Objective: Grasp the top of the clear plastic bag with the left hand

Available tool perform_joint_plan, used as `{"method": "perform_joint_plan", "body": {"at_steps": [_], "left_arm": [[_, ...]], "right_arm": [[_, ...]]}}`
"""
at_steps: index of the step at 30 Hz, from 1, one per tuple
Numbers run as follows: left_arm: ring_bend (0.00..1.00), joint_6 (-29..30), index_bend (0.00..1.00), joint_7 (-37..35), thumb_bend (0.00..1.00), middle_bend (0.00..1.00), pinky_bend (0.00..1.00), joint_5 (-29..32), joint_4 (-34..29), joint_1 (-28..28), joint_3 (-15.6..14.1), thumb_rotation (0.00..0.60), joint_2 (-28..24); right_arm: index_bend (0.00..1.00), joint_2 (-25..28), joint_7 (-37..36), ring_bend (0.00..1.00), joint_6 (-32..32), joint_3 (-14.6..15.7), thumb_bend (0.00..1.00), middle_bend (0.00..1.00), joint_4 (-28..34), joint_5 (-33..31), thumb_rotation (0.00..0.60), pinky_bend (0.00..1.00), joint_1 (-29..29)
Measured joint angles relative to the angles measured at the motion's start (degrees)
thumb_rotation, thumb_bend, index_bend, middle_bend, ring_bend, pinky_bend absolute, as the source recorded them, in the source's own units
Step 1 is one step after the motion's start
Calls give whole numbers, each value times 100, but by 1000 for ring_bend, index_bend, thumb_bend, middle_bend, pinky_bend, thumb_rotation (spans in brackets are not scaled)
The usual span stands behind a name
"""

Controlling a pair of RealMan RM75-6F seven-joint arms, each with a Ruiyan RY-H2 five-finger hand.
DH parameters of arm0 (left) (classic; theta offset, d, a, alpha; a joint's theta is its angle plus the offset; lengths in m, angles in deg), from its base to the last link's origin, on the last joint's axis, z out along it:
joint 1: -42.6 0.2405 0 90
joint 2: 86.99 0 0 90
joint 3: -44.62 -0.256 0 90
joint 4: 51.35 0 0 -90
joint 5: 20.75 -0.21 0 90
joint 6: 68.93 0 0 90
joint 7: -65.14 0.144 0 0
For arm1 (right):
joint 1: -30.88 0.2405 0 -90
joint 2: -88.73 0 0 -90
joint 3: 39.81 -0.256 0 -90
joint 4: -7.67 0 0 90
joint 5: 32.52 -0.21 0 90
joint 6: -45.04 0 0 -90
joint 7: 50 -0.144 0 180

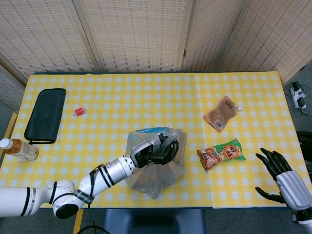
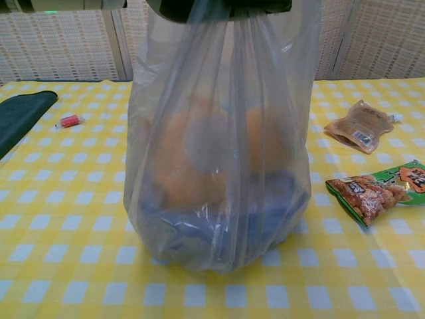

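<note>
The clear plastic bag [image 1: 156, 168] [image 2: 219, 153] stands upright near the table's front middle, with orange and blue items inside. My left hand [image 1: 158, 150] grips its gathered top, fingers curled around the plastic; in the chest view only the dark underside of the left hand [image 2: 212, 6] shows at the top edge. My right hand [image 1: 280, 173] hangs at the table's front right corner with its fingers spread and nothing in it, far from the bag.
A green snack packet [image 1: 222, 153] [image 2: 378, 193] lies right of the bag, a brown pouch [image 1: 220, 113] [image 2: 362, 126] behind it. A black case [image 1: 45, 114], a small red item [image 1: 79, 111] and a drink bottle [image 1: 18, 148] sit at the left.
</note>
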Motion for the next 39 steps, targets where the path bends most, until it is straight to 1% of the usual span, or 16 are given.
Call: {"method": "perform_joint_plan", "body": {"at_steps": [4, 8, 14, 17, 19, 21, 24, 27, 30, 33, 36, 39], "left_arm": [[836, 4, 747, 160, 988, 955, 1000, 135, -163, 152, 182, 600, -138], [836, -22, 747, 323, 989, 955, 1000, 288, -357, 263, 428, 600, -408], [835, -236, 747, 457, 990, 955, 1000, 865, -577, 334, 963, 600, -1011], [835, -352, 747, 350, 991, 955, 1000, 1292, -658, 373, 1380, 600, -1345], [835, -440, 747, 224, 991, 954, 1000, 1637, -679, 393, 1732, 600, -1597], [835, -543, 747, 157, 992, 955, 1000, 2019, -659, 381, 2059, 600, -1861], [835, -692, 747, 163, 992, 955, 1000, 2579, -582, 299, 2463, 600, -2229], [835, -788, 747, 337, 992, 955, 1000, 3148, -481, 158, 2712, 600, -2563], [835, -836, 747, 578, 992, 955, 1000, 3709, -408, 42, 2827, 600, -2801], [835, -845, 747, 795, 993, 955, 1000, 4110, -351, 6, 2940, 600, -2949], [835, -794, 747, 1011, 992, 955, 1000, 4201, -329, 9, 2964, 600, -2955], [835, -733, 747, 1213, 992, 955, 1000, 4279, -325, 6, 2932, 600, -2850]], "right_arm": [[0, 11, -3, 0, 0, 39, 241, 0, 2, 40, 600, 0, -9], [0, 24, -19, 0, 65, 52, 240, 0, -3, 71, 600, 0, -33], [0, 16, -14, 0, 114, 40, 240, 0, -7, 105, 600, 0, -38], [0, 6, 12, 0, 55, 53, 241, 0, 8, 135, 600, 0, -8], [0, -1, 40, 0, -5, 65, 240, 0, 24, 137, 600, 0, 11], [0, -9, 76, 0, -54, 74, 240, 0, 49, 137, 600, 0, 30], [0, -18, 108, 0, -44, 57, 240, 0, 71, 108, 600, 0, 31], [0, -18, 122, 0, -34, 37, 240, 0, 87, 55, 600, 0, 20], [0, -24, 162, 0, -63, 21, 240, 0, 95, 8, 600, 0, 22], [0, -34, 179, 0, -129, 16, 240, 0, 100, -12, 600, 0, 45], [0, -42, 194, 0, -161, 6, 240, 0, 109, -44, 600, 0, 57], [0, -48, 203, 0, -184, 2, 239, 0, 115, -61, 600, 0, 64]]}}
